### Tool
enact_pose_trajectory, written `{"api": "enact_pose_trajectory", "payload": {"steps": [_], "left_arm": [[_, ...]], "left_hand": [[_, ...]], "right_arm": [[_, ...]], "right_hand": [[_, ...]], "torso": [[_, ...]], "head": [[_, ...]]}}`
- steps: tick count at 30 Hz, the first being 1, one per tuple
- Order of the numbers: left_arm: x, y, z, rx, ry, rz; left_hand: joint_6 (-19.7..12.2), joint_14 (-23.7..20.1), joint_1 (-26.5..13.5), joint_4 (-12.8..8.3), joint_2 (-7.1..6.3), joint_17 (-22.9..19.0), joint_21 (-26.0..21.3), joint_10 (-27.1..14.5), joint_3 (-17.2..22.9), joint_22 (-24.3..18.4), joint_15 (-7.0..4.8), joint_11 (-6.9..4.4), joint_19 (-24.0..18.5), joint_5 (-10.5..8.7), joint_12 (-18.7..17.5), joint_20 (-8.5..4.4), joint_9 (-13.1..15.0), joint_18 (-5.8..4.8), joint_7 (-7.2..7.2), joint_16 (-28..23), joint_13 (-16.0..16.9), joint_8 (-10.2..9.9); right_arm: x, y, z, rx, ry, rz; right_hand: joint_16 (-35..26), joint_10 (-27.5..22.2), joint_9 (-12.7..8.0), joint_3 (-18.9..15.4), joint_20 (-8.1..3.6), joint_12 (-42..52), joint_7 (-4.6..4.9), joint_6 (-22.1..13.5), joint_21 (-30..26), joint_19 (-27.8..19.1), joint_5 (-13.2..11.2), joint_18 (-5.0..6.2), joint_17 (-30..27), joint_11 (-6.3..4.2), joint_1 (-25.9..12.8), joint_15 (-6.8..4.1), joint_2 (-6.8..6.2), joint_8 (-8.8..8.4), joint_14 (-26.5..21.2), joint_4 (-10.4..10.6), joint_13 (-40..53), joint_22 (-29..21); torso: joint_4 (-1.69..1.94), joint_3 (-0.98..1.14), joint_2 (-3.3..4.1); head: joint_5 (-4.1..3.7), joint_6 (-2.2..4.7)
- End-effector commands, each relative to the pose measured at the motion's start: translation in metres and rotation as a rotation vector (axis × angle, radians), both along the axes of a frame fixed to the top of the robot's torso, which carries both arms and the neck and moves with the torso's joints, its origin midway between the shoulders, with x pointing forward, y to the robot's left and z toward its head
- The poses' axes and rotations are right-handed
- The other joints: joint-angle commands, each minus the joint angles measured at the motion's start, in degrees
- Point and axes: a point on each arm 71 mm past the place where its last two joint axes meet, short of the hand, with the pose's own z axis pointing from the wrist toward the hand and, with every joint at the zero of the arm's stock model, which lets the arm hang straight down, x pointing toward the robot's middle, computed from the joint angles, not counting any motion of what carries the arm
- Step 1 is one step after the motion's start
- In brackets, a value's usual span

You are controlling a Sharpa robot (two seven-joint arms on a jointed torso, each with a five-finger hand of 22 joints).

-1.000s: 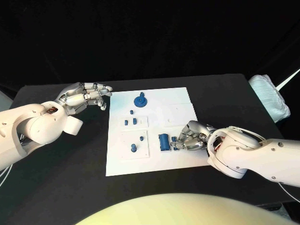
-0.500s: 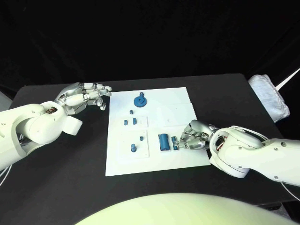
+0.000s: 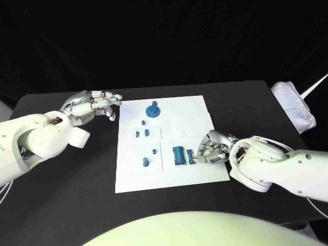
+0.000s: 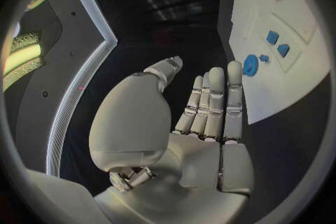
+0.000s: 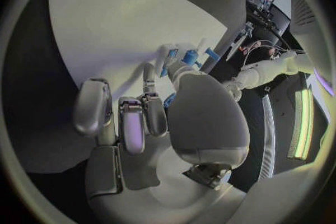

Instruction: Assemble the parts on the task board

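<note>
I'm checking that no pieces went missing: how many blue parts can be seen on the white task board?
8, on the white task board: round disc part, small peg, pair, two, cylinder, bar by the right hand, which may hide more.

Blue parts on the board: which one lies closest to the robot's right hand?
The small blue block beside the cylinder, right at the right hand; every other part sits farther left or toward the far edge.

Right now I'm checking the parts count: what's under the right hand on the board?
The right hand is held above the task board, fingers at a small blue part beside a blue cylinder. Anything beneath the palm is covered.
</note>
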Motion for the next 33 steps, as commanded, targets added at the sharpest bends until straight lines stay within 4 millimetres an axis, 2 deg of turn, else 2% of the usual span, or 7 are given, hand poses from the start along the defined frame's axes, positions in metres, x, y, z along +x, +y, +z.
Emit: {"api": "enact_pose_trajectory", "payload": {"steps": [1,8,12,19,28,32,33], "left_arm": [[-0.001,-0.003,0.001,-0.011,-0.002,-0.018],[0.000,-0.003,0.000,-0.012,-0.002,-0.020],[0.000,-0.003,0.000,-0.011,-0.002,-0.019],[0.000,-0.003,0.000,-0.012,-0.002,-0.020],[0.001,-0.003,-0.001,-0.011,-0.003,-0.018],[0.002,-0.003,-0.001,-0.014,-0.007,-0.011],[0.002,-0.003,-0.001,-0.017,-0.009,-0.008]], "left_hand": [[-0.47,-0.21,0.16,0.17,0.35,0.01,-0.40,-0.53,-0.04,-0.06,0.19,-0.02,0.33,-0.05,0.28,0.01,-0.05,0.84,1.27,0.34,-0.06,0.24],[-0.47,-0.21,0.16,0.17,0.35,0.01,-0.40,-0.53,-0.04,-0.06,0.19,-0.02,0.33,-0.05,0.28,0.01,-0.05,0.84,1.27,0.34,-0.06,0.24],[-0.47,-0.21,0.16,0.17,0.35,0.01,-0.40,-0.53,-0.04,-0.06,0.19,-0.02,0.33,-0.05,0.28,0.01,-0.05,0.84,1.27,0.34,-0.06,0.24],[-0.47,-0.21,0.16,0.17,0.35,0.01,-0.40,-0.53,-0.04,-0.06,0.19,-0.02,0.33,-0.05,0.28,0.01,-0.05,0.84,1.27,0.34,-0.06,0.24],[-0.47,-0.21,0.16,0.17,0.35,0.01,-0.40,-0.53,-0.04,-0.06,0.19,-0.02,0.33,-0.05,0.28,0.01,-0.05,0.84,1.27,0.34,-0.06,0.24],[-0.58,-0.27,0.38,0.59,0.52,-0.02,-0.55,-0.66,-0.35,-0.16,0.21,-0.01,0.41,-0.04,0.46,0.02,-0.11,0.84,1.29,0.33,-0.13,0.38],[-0.58,-0.27,0.39,0.60,0.52,-0.02,-0.55,-0.66,-0.36,-0.16,0.21,-0.01,0.41,-0.04,0.46,0.02,-0.11,0.84,1.29,0.33,-0.14,0.38]], "right_arm": [[0.000,0.004,-0.001,-0.023,-0.009,0.045],[0.001,0.010,-0.002,-0.024,-0.009,0.056],[0.001,0.012,-0.003,-0.032,-0.011,0.063],[-0.001,0.015,-0.003,-0.030,-0.010,0.078],[0.001,0.009,0.005,0.022,-0.092,0.033],[0.005,0.006,0.013,0.111,-0.121,0.003],[0.007,0.005,0.015,0.156,-0.116,-0.010]], "right_hand": [[0.08,3.05,-0.07,-0.12,-0.17,-0.25,-0.02,-0.05,-0.29,0.38,-0.21,-0.58,12.34,-0.45,0.31,-0.24,0.12,-0.09,5.38,-0.17,9.96,7.20],[0.06,3.04,-0.20,-0.67,-0.14,-0.34,0.04,0.06,-0.44,0.38,0.05,-0.56,12.30,-0.38,-0.31,-0.19,0.16,-0.17,5.37,0.74,9.94,7.21],[0.03,3.04,-0.28,-1.12,-0.13,-0.38,0.05,0.09,-0.55,0.39,1.10,-0.55,12.24,-0.38,-0.64,-0.17,0.23,-0.24,5.36,1.49,9.93,7.22],[0.02,3.02,-0.37,-2.23,-0.11,-0.44,0.07,0.12,-0.74,0.38,2.11,-0.53,12.24,-0.36,-0.55,-0.16,-0.47,-0.30,5.36,2.10,9.93,7.24],[-0.03,3.00,-0.57,-3.04,-0.13,-0.57,0.07,0.15,-1.02,0.40,4.89,-0.50,12.13,-0.38,-0.05,-0.19,0.06,-0.46,5.33,3.46,9.90,7.29],[-0.36,2.74,-0.96,-4.00,0.04,-1.25,0.65,-1.10,-2.52,0.05,5.24,-0.31,11.43,0.07,-0.76,0.12,0.03,-1.29,5.18,3.76,9.62,6.93],[-0.78,2.39,-1.22,-4.78,0.22,-2.18,1.11,-2.07,-4.09,-0.35,5.42,-0.09,10.58,0.45,-1.44,0.41,-0.17,-1.90,4.98,3.84,9.22,6.49]], "torso": [[0.06,-0.03,0.03],[0.08,-0.04,0.02],[-0.01,-0.07,-0.06],[0.01,-0.01,-0.04],[-0.06,-0.02,-0.12],[-0.12,-0.10,-0.26],[-0.14,-0.13,-0.31]], "head": [[-0.12,-0.01],[-0.10,-0.14],[-0.19,-0.19],[-0.18,-0.14],[-0.04,0.36],[-0.07,0.89],[-0.07,1.06]]}}
